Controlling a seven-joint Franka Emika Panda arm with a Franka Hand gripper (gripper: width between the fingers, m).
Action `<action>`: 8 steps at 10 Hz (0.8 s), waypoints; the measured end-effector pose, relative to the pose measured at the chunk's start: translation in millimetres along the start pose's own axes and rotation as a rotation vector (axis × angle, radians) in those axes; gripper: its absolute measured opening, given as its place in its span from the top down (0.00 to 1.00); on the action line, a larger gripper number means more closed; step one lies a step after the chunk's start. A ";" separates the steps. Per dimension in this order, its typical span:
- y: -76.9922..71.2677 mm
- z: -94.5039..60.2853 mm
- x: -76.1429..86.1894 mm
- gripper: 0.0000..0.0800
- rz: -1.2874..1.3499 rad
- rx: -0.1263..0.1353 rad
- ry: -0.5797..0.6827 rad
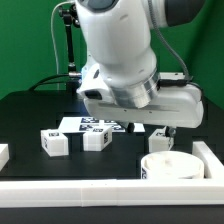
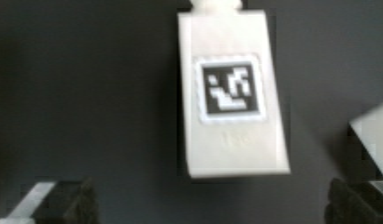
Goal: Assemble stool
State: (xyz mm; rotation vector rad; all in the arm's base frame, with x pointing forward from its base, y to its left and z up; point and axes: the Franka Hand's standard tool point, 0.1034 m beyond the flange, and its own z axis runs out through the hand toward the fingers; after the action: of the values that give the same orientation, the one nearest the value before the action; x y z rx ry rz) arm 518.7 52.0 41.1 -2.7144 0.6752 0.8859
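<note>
In the wrist view a white blocky leg [image 2: 229, 100] with a black-and-white tag lies flat on the black table. My gripper [image 2: 206, 205] is open and empty. Its dark fingertips [image 2: 55, 202] show at both lower corners, and the leg's near end lies just short of the gap between them. In the exterior view the gripper [image 1: 160, 132] hangs low over this leg [image 1: 160, 143], which is mostly in view. The round disc seat [image 1: 170, 166] sits just in front of it. Two more legs [image 1: 55, 143] [image 1: 97, 139] lie toward the exterior view's left.
The marker board [image 1: 95, 125] lies flat behind the two legs. White border rails run along the front [image 1: 100, 187] and the exterior view's right [image 1: 212, 155]. A white edge [image 2: 369, 140], which I cannot tell apart, shows beside the leg in the wrist view.
</note>
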 end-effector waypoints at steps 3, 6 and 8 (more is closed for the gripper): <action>-2.0 12.8 -3.8 0.19 -0.007 -0.029 -0.155; 2.1 27.3 -12.5 0.19 -0.012 -0.052 -0.367; 2.7 31.9 -9.4 0.19 -0.012 -0.056 -0.395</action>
State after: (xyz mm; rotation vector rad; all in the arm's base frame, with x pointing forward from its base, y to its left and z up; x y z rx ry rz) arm 494.6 63.5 21.1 -2.4724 0.5549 1.4025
